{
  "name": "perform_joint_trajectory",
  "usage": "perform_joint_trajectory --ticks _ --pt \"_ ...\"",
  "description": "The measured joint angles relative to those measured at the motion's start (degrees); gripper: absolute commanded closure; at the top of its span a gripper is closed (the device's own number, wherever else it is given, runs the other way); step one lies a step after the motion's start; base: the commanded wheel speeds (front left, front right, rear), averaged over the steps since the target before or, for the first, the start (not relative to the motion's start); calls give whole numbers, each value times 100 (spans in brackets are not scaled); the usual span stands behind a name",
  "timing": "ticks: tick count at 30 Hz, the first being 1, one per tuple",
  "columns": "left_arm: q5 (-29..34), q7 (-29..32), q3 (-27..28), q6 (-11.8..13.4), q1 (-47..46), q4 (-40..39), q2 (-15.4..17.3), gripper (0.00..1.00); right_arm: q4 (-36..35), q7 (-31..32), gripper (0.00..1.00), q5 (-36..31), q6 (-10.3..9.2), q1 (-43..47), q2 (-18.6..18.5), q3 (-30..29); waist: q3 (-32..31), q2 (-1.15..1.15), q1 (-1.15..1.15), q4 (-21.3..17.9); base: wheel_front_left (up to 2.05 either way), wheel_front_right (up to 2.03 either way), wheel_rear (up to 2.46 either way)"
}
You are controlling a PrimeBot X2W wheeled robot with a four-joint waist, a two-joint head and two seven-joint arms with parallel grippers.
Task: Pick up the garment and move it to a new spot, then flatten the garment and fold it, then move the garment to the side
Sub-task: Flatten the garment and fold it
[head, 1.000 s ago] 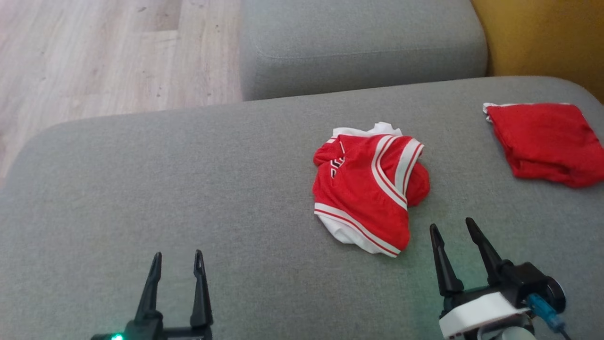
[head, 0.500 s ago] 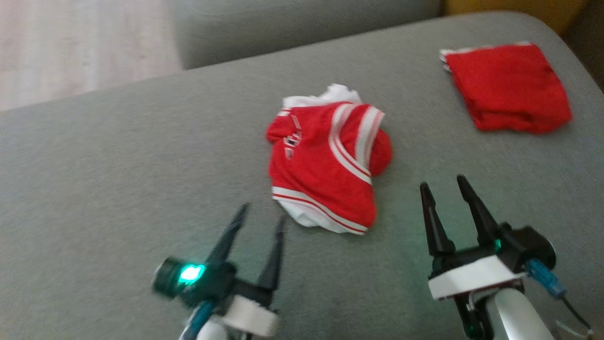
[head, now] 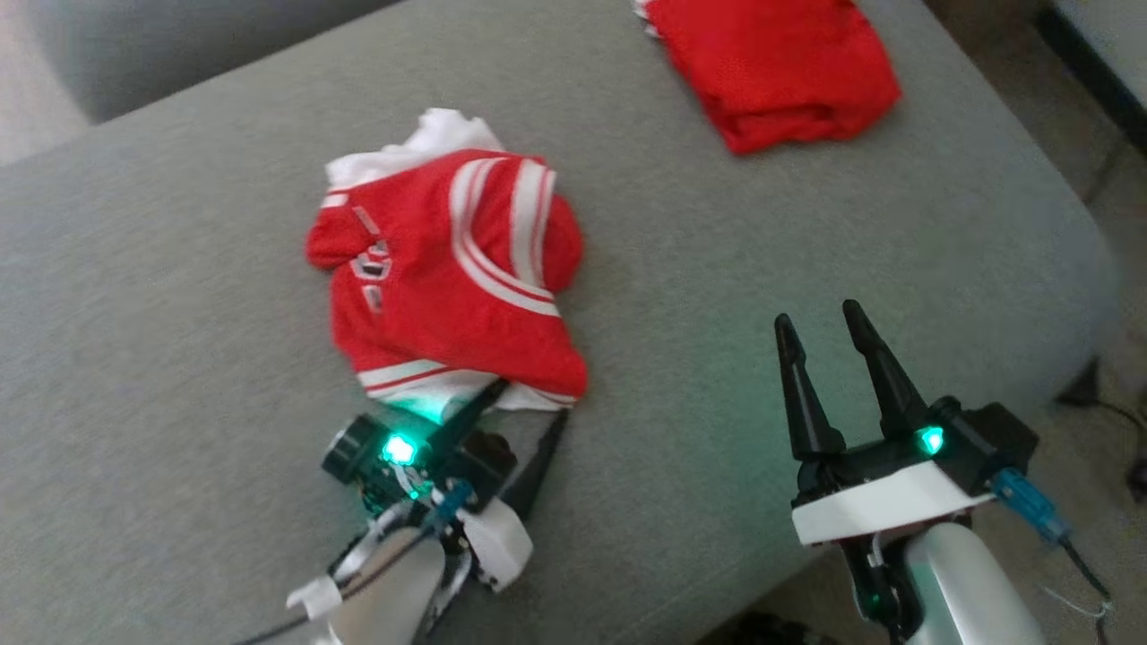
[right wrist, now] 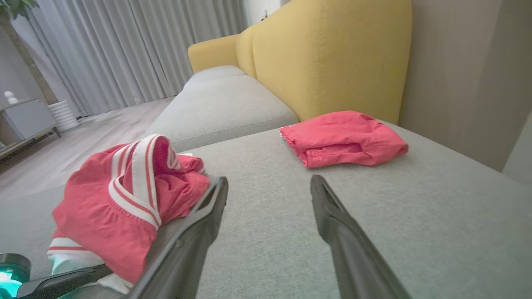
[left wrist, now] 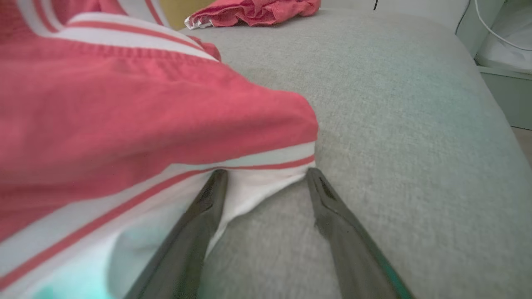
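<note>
The garment (head: pixel 448 269) is a crumpled red jersey with white stripes, lying in the middle of the grey sofa seat (head: pixel 717 224). My left gripper (head: pixel 529 403) is open at its near edge. In the left wrist view the white hem of the garment (left wrist: pixel 124 108) lies between the spread fingers of the left gripper (left wrist: pixel 267 173), one fingertip (left wrist: pixel 219 176) against the fabric. My right gripper (head: pixel 817 318) is open over bare cushion to the right of the garment. In the right wrist view the garment (right wrist: pixel 116 195) sits left of the right gripper (right wrist: pixel 269 179).
A folded red cloth (head: pixel 771 72) lies at the far right of the seat, also seen as folded cloth (right wrist: pixel 345 137) near the yellow backrest (right wrist: pixel 332 54). The seat's rounded edge (head: pixel 1075 269) drops to the floor on the right. Another grey cushion (right wrist: pixel 220 104) lies beyond.
The camera has swung, shifting the whole picture left and up. My left gripper has moved up to the garment's near hem. The right gripper stays open beside it.
</note>
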Motion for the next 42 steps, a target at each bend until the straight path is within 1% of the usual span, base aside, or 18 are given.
perform_joint_trajectory --ticks 3,4,5,6,9,14,15,20,24,27,30,32,34,36,37,38,40,42 --pt "-157 55 68 78 -199 202 -26 0 -10 0 0 51 0 -24 0 3 149 0 -2 -270 0 0 0" --pt "-177 48 71 82 -270 252 -32 5 -11 0 0 65 0 -24 0 8 192 0 -2 -346 0 0 0" --pt "-197 38 75 78 -327 276 -32 65 -11 0 0 87 0 -24 1 9 230 0 -1 -411 0 0 0" --pt "-250 35 70 66 -374 302 -32 100 -10 0 0 87 0 -24 1 9 261 0 -1 -466 0 0 0" --pt "-566 -57 16 -71 -431 272 -2 100 -7 0 0 88 0 -22 1 8 294 0 0 -548 0 0 0" --pt "-854 -65 -245 -198 -602 102 21 100 0 0 0 107 0 -24 1 73 236 0 0 -492 0 0 0" --pt "-953 -66 -303 -256 -706 26 15 100 4 0 0 121 0 -23 1 91 220 0 2 -476 0 0 0" --pt "-1599 -116 -608 -422 -1641 -639 -3 100 7 0 0 137 0 -24 1 99 134 0 1 -368 0 0 0" --pt "-1906 -145 -635 -439 -2709 -1043 -19 100 9 0 0 137 0 -24 1 56 79 0 1 -238 0 0 0" --pt "-2056 -168 -364 -433 -3598 -1289 -56 100 12 0 0 136 0 -23 1 24 35 0 1 -87 0 0 0" --pt "-2501 -210 271 -360 -4208 -1621 -113 100 19 0 0 100 0 -19 0 -33 -15 0 0 120 0 0 0" --pt "-2782 -218 636 -316 -4365 -1842 -118 100 37 0 0 20 0 -13 0 -78 -51 0 0 294 0 0 0" --pt "-3071 -215 928 -237 -4251 -2004 -87 100 43 0 0 -42 0 -2 1 -130 -94 0 0 489 0 0 0" --pt "-3309 -157 1099 -124 -3817 -2165 -3 100 48 0 0 -108 0 19 -1 -204 -138 0 0 704 0 0 0" --pt "-3478 -148 1205 24 -3039 -2276 127 100 53 0 0 -191 0 73 -2 -235 -175 0 0 931 0 0 0" --pt "-3588 -107 1260 71 -2544 -2290 204 100 60 0 0 -233 0 108 -1 -229 -190 0 0 1048 0 0 0" --pt "-3884 -105 1349 123 -1503 -2231 310 100 86 0 0 -298 0 118 0 -235 -214 0 0 1266 0 0 0" --pt "-4038 -71 1374 130 -534 -2003 394 100 86 0 0 -348 0 109 0 -274 -228 0 0 1474 0 0 0"
